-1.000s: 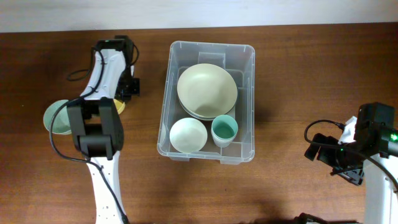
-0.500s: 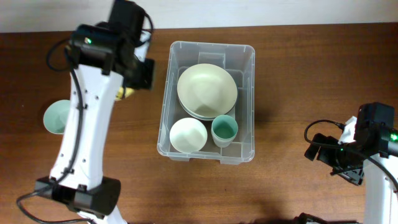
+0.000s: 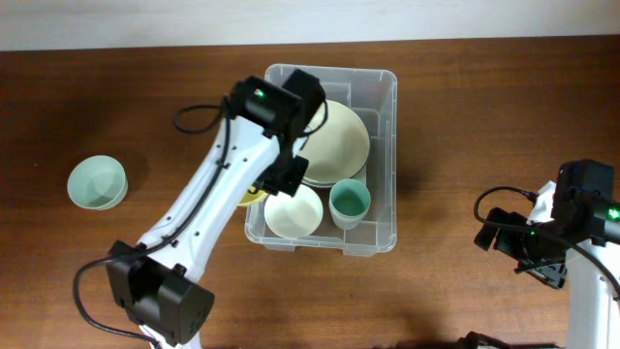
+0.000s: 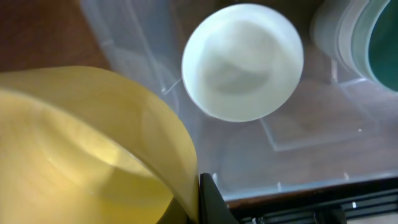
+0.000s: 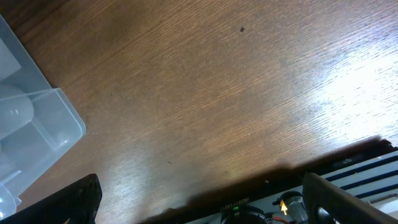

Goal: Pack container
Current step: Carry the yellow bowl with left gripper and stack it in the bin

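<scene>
Left gripper (image 3: 279, 177) was clamped on the yellow bowl's (image 4: 81, 143) rim, over the left wall of the container (image 3: 386, 145), mid-table (image 3: 484, 116). Right gripper (image 5: 205, 202) was spread wide and empty above the table.

The overhead camera looks straight down from high above. We see the whole table (image 3: 484, 116) at once, with a pale strip of wall along the top edge and the container (image 3: 389, 155) just above the centre.

The left wrist camera is very near and faces down into the container (image 4: 311, 130). A yellow bowl (image 4: 81, 143) fills the lower left of its frame. With the overhead view it shares the white bowl (image 3: 293, 210), which is large in the upper middle here (image 4: 242, 62).

The right wrist camera is low over bare wood and looks at a slant. Only a corner of the container (image 5: 37, 137) enters at its left edge.
</scene>
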`<state>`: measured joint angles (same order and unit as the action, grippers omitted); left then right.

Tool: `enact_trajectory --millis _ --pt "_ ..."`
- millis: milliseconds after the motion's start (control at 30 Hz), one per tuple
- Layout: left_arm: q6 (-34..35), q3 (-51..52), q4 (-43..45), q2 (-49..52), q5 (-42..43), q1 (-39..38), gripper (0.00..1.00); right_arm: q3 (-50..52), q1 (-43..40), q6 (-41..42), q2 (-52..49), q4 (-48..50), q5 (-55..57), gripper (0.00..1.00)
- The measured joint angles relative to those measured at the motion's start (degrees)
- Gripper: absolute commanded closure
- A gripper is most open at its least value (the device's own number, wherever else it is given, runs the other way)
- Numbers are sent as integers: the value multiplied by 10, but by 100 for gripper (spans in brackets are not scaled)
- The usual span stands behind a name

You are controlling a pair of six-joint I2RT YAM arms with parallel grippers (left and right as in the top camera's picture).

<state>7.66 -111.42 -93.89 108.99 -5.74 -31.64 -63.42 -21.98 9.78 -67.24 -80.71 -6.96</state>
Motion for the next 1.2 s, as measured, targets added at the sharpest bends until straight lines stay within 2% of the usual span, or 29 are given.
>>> enact_trajectory --millis 467,767,800,833,867,933,1000,1200 --pt "15 11 52 0 0 -86 99 0 0 0 0 0 0 2" --pt "24 28 61 0 18 -92 96 0 0 0 0 0 0 1" --pt "25 30 63 0 20 -92 92 0 0 0 0 0 0 1" --pt "25 31 63 0 22 -92 79 0 0 0 0 0 0 1" --pt "24 32 63 0 23 -92 75 0 0 0 0 0 0 1" --pt "27 32 64 0 25 -93 74 0 0 0 0 0 0 1" --pt "27 32 64 0 26 -93 65 0 0 0 0 0 0 1" --pt "29 32 64 0 25 -93 63 0 0 0 0 0 0 1"
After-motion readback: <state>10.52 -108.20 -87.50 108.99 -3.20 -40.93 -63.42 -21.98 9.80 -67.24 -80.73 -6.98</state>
